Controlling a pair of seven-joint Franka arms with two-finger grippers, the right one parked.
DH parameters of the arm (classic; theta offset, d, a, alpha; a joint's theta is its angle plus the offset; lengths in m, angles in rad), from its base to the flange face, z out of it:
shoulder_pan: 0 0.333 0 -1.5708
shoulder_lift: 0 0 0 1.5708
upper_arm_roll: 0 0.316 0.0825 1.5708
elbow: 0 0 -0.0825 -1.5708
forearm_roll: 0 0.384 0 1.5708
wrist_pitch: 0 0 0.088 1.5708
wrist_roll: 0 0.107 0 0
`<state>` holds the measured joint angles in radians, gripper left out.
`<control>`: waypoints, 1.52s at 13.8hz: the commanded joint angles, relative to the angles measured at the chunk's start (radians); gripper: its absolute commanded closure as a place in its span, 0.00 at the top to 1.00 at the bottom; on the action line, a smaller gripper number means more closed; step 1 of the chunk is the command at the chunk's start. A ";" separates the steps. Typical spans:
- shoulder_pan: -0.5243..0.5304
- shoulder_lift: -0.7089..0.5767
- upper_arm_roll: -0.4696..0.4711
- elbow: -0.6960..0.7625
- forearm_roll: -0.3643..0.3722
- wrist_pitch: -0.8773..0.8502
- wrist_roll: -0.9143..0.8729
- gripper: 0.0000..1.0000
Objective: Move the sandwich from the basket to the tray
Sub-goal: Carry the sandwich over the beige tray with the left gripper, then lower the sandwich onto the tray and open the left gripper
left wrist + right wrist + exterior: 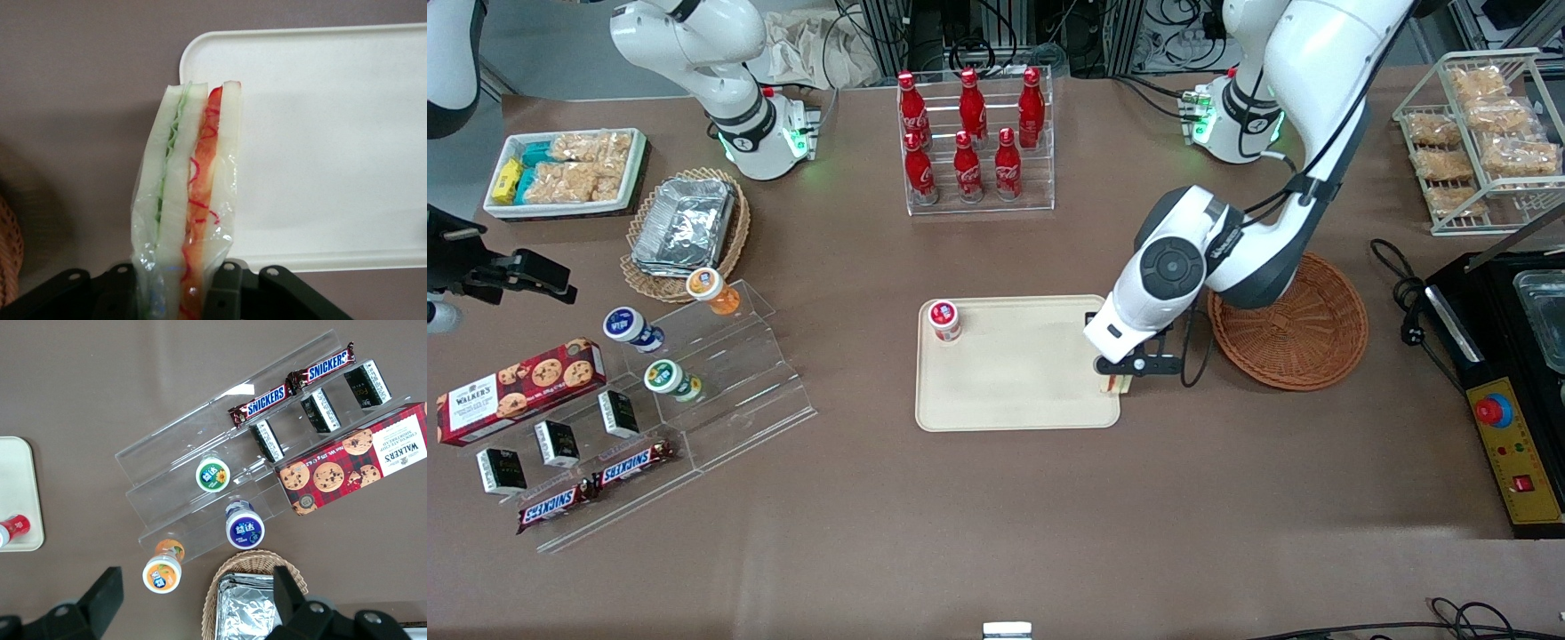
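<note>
My left gripper (1117,382) is shut on the sandwich (190,193), a wrapped wedge of pale bread with green and red filling. It holds the sandwich over the edge of the cream tray (1014,391) that faces the working arm's end of the table. In the front view only a sliver of the sandwich (1116,383) shows under the fingers. In the left wrist view the sandwich hangs over the rim of the tray (320,133) near a corner. The reddish-brown basket (1303,333) stands beside the tray toward the working arm's end and holds nothing that I can see.
A small red-lidded cup (944,320) stands in a tray corner toward the parked arm's end. A rack of red bottles (974,142) stands farther from the front camera. A black appliance (1507,382) sits at the working arm's end. An acrylic stand with snacks (667,391) lies toward the parked arm's end.
</note>
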<state>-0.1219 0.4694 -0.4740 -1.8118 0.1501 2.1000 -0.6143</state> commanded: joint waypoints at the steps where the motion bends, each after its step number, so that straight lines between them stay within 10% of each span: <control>1: -0.013 0.070 -0.002 0.052 0.049 0.015 -0.032 0.33; 13: -0.065 0.206 0.003 0.115 0.158 0.061 -0.194 0.40; 14: -0.067 0.204 0.003 0.114 0.158 0.061 -0.194 0.49; 15: -0.067 0.204 0.003 0.115 0.158 0.061 -0.193 0.99; 21: -0.064 0.082 -0.002 0.155 0.154 -0.065 -0.205 1.00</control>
<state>-0.1779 0.6260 -0.4755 -1.6816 0.2888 2.1183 -0.7892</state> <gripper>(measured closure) 0.048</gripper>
